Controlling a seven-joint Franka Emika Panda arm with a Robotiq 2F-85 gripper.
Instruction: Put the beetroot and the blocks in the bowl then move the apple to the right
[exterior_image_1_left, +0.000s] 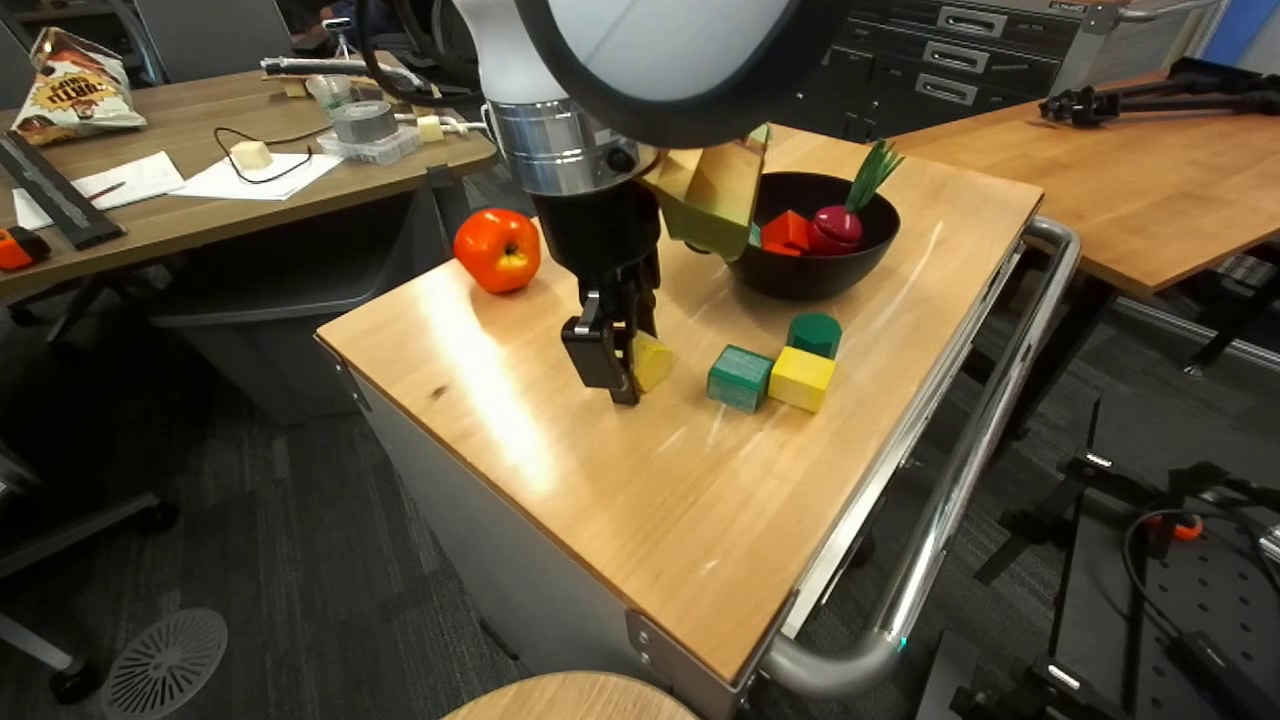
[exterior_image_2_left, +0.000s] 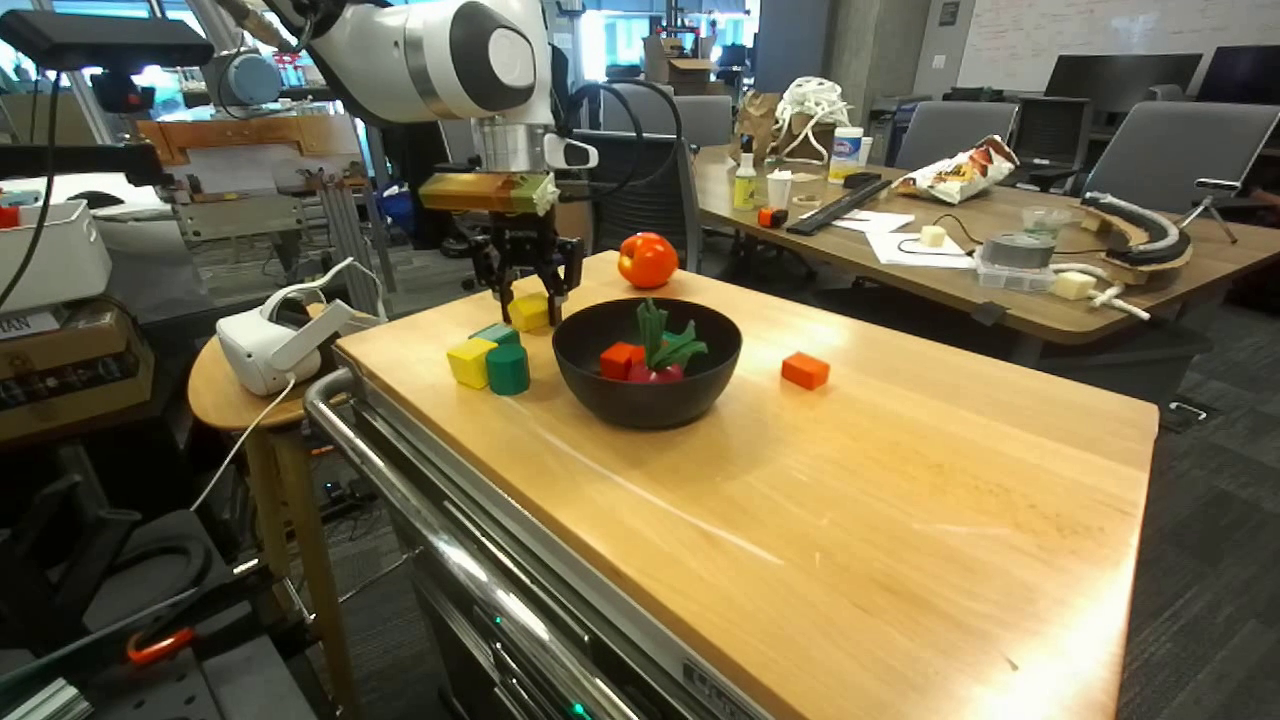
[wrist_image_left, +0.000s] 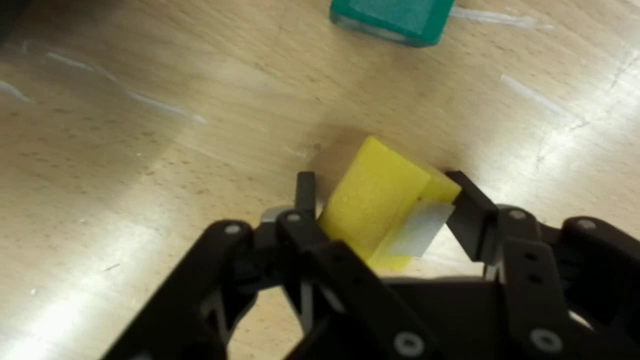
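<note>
The gripper (exterior_image_2_left: 531, 314) has its 2 fingers (wrist_image_left: 471, 215) apart around a yellow block (wrist_image_left: 382, 200) set cornerwise between them; whether it's pinched I cannot tell. In an exterior view the black bowl (exterior_image_2_left: 640, 402), likely destination, lies to its near right.

Glare (exterior_image_1_left: 480, 370) streaks the tabletop (exterior_image_2_left: 900, 520). Beyond it, in an exterior view, are a desk (exterior_image_2_left: 1030, 192), grey chairs (exterior_image_2_left: 1190, 150), bright windows (exterior_image_2_left: 615, 35) and a whiteboard (exterior_image_2_left: 1100, 30); beside it, a stool (exterior_image_2_left: 213, 388); below, dark carpet (exterior_image_1_left: 300, 560).
</note>
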